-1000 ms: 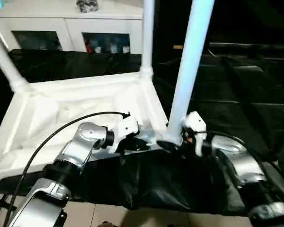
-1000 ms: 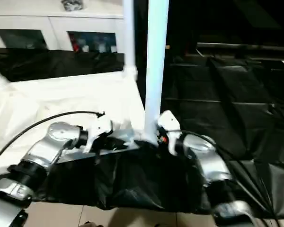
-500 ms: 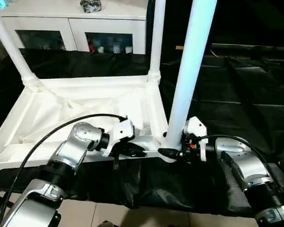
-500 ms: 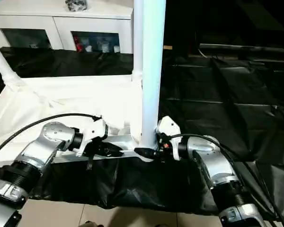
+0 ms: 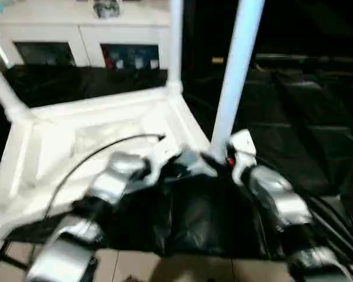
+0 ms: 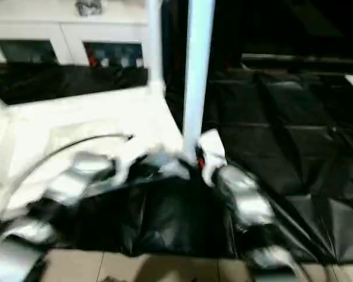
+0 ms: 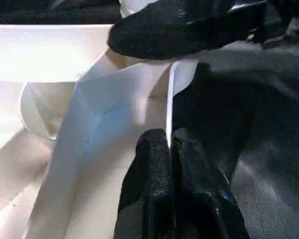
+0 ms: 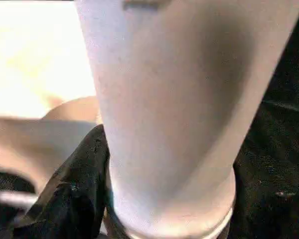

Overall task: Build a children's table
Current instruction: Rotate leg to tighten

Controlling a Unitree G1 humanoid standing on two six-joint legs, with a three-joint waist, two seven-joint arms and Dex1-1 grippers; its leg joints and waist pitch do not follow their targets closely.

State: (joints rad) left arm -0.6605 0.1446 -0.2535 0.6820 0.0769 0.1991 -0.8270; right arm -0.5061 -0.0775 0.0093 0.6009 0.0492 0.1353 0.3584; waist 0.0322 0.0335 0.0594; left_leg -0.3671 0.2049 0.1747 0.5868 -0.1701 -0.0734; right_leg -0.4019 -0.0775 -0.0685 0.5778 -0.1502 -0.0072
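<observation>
On black sheeting [image 5: 317, 117] before a white cabinet [image 5: 76, 35], one upturned tabletop [image 5: 76, 129] carries three upright legs [image 5: 238, 64], left gripper [image 7: 169, 149] pinched on its rim, right gripper [image 8: 97, 164] clamped around the nearest leg's base.

Head stereo pair: both eyes look forward and down over the silver forearms, set slightly apart sideways, sharing the upturned table top [image 5: 100, 126], the near right leg [image 5: 235, 76] and the far cabinet [image 5: 76, 41]. Left wrist camera: looks along the left pincer [image 7: 170, 149] at very close range onto the top's near rim. Right wrist camera: sits close against the base of the near right leg [image 8: 179, 109], also seen by the head pair.
</observation>
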